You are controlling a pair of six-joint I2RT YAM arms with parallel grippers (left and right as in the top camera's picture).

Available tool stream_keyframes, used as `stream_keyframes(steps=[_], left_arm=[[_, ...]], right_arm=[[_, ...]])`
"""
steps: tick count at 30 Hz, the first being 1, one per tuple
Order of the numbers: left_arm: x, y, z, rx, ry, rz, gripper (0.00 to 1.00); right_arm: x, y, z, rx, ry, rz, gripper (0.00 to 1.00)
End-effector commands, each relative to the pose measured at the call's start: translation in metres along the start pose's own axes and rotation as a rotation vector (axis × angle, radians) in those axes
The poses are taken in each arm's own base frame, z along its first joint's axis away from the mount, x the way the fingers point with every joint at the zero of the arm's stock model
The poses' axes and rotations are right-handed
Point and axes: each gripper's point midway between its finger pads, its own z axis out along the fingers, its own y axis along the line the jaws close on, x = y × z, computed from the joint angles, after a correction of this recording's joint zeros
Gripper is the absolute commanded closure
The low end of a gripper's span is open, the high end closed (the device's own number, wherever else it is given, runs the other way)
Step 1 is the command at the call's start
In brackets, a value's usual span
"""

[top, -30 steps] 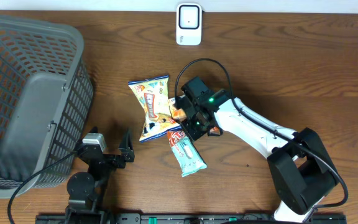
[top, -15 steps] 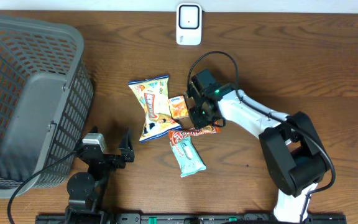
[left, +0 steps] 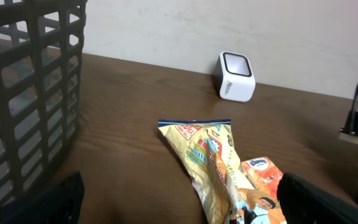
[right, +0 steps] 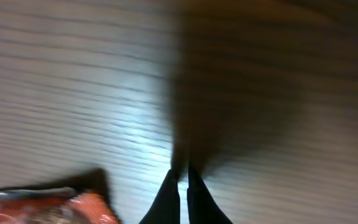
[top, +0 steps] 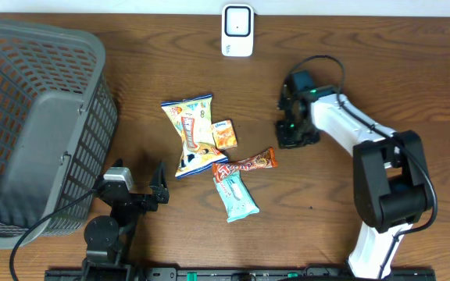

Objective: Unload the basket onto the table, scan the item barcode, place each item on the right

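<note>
Several snack items lie mid-table: a yellow chip bag (top: 190, 134) (left: 207, 158), a small orange pack (top: 224, 134) (left: 261, 179), a red-orange bar (top: 246, 163) (right: 67, 208) and a teal bar (top: 234, 195). The white barcode scanner (top: 237, 30) (left: 235, 76) stands at the table's far edge. To the right of the items, my right gripper (top: 289, 134) (right: 183, 190) is shut on nothing above bare wood. Near the front edge, my left gripper (top: 143, 191) (left: 179, 208) stands open and empty, facing the chip bag.
A large grey plastic basket (top: 37, 117) (left: 23, 93) fills the left side of the table. A black cable (top: 319, 62) loops over the right arm. Bare wood lies between the items and the scanner.
My right gripper has swung right, off the pile, to bare wood. The red-orange bar turned a little and lies free. The left arm has not moved.
</note>
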Motion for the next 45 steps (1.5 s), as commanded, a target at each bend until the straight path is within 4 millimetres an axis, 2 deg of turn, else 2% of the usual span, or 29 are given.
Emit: stream_keyframes(steps=[1, 4, 9, 16, 24, 32, 37, 42, 45], left_arm=[[0.016, 0.004, 0.002, -0.007, 0.04, -0.02, 0.02], [0.016, 0.004, 0.002, -0.007, 0.04, -0.02, 0.02], [0.016, 0.004, 0.002, -0.007, 0.041, -0.02, 0.02], [0.016, 0.004, 0.002, -0.007, 0.04, -0.02, 0.02], [0.016, 0.004, 0.002, -0.007, 0.04, -0.02, 0.02], [0.016, 0.004, 0.002, -0.007, 0.041, -0.02, 0.02], [0.016, 0.004, 0.002, -0.007, 0.04, -0.02, 0.02], [0.016, 0.004, 0.002, -0.007, 0.04, -0.02, 0.02], [0.016, 0.004, 0.002, -0.007, 0.041, -0.02, 0.02]], right_arm=[[-0.01, 0.002, -0.017, -0.008, -0.039, 0.011, 0.99], [-0.007, 0.017, -0.037, -0.065, -0.061, -0.005, 0.99], [0.006, 0.064, -0.059, -0.196, -0.066, -0.083, 0.99], [0.032, 0.124, -0.055, -0.248, -0.027, -0.237, 0.99], [0.058, 0.162, -0.05, -0.253, 0.008, -0.335, 0.99], [0.052, 0.176, -0.042, -0.268, -0.05, -0.378, 0.99], [0.059, 0.172, -0.015, -0.248, 0.002, -0.372, 0.99], [0.058, 0.143, 0.028, -0.101, 0.063, -0.263, 0.99], [0.053, 0.123, 0.038, -0.025, 0.065, -0.192, 0.99]])
